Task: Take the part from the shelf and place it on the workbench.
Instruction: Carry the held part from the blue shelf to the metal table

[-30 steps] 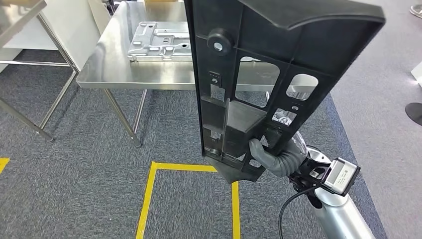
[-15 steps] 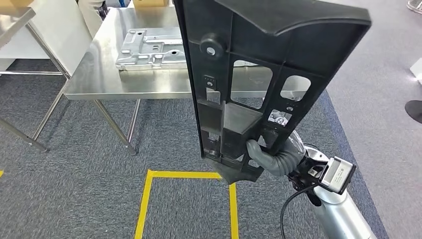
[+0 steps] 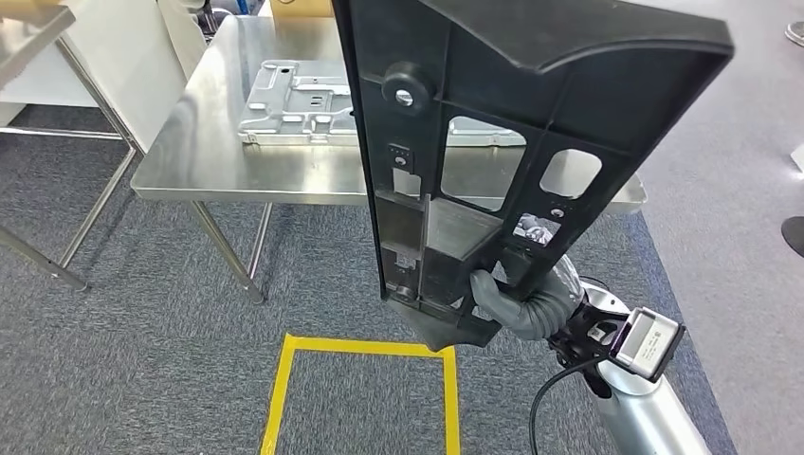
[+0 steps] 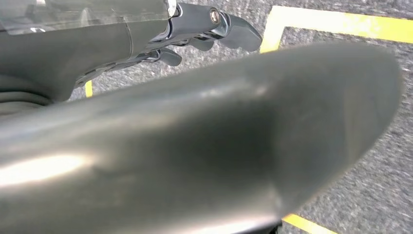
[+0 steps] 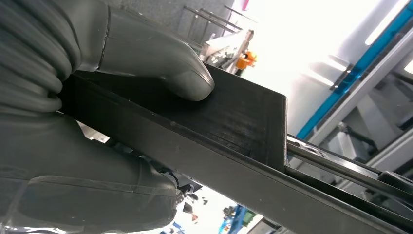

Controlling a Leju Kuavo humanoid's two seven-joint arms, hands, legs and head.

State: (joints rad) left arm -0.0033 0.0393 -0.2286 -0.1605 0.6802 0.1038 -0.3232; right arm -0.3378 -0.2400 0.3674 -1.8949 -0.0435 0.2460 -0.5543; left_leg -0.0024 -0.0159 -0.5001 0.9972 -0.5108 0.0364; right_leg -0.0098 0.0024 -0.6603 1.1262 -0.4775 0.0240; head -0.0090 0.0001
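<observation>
In the head view my right hand (image 3: 512, 301) grips a long black plastic part (image 3: 493, 76) near its lower end and holds it upright, well above the carpet. The part has ribs and several cut-out windows and hides much of the steel workbench (image 3: 218, 166) behind it. The right wrist view shows my right hand (image 5: 97, 53) with the thumb pressed flat on the part's (image 5: 234, 122) black wall. My left hand (image 4: 146, 39) hangs over the carpet, its dark fingers apart and holding nothing.
A silver stamped metal plate (image 3: 294, 95) lies on the workbench's far half. Yellow floor tape (image 3: 360, 346) marks a square on the grey carpet in front of me. A second steel table (image 3: 28, 24) and a white panel (image 3: 114, 57) stand at the left.
The whole picture has shifted as the camera moved; the workbench now sits lower and larger in the head view. My right hand keeps the same hold on the black part.
</observation>
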